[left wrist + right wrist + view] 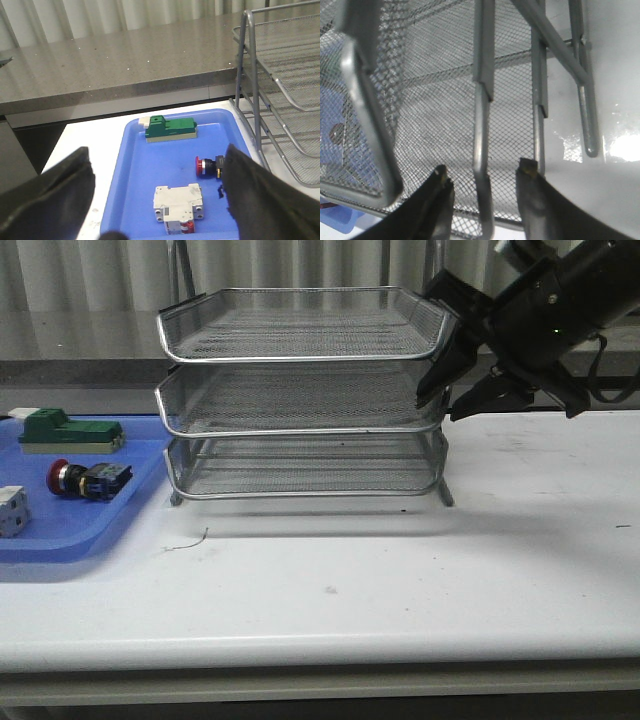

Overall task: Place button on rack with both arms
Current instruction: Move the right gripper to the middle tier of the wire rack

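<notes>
The button with its red cap lies on its side in the blue tray, left of the rack. The left wrist view looks down on the button from above the tray. My left gripper is open there, with nothing between its fingers; the button's rear end is hidden behind one finger. My right gripper is at the rack's right side, level with the middle tier. It is open, and a chrome rim rod runs between its fingertips without being clamped.
The blue tray also holds a green block and a white breaker-like cube. A grey counter runs behind the white table. The rack's upright posts stand just beside the tray.
</notes>
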{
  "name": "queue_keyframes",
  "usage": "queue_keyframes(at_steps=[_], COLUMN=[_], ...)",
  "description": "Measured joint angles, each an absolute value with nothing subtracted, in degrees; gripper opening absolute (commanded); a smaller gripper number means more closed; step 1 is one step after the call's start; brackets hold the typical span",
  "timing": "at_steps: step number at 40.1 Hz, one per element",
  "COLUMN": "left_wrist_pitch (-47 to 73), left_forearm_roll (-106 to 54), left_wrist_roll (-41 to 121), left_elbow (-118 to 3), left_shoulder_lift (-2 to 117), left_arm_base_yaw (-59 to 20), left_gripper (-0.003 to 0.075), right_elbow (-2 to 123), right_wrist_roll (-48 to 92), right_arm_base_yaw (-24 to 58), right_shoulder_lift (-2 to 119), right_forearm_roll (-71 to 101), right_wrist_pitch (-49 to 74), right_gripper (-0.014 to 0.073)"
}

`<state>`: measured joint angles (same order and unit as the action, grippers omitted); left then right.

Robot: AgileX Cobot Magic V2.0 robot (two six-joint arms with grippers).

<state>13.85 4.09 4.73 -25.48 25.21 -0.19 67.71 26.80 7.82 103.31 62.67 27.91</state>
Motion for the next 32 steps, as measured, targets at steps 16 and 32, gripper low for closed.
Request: queue_keyframes(at_steps=[16, 32], left_wrist_pitch=[13.9, 13.9], left_forearm_roll=[4.1, 4.1], left_wrist_roll=[4.7, 4.7], left_elbow=[-25.5, -25.5], left_shoulder_lift=[25.2, 25.2], left_arm_base_yaw=[-0.2, -0.2], left_gripper=[0.0501, 0.0501], right_elbow=[69.7, 69.9], right_wrist_roll=[27.0, 27.5], right_arm_base_yaw=[7.8, 5.8], right_shoulder_lift=[105.4, 105.4], right_forearm_roll=[63.9, 64.8], right_wrist_pitch=[28.4, 32.0], right_gripper=[0.0158, 0.0004])
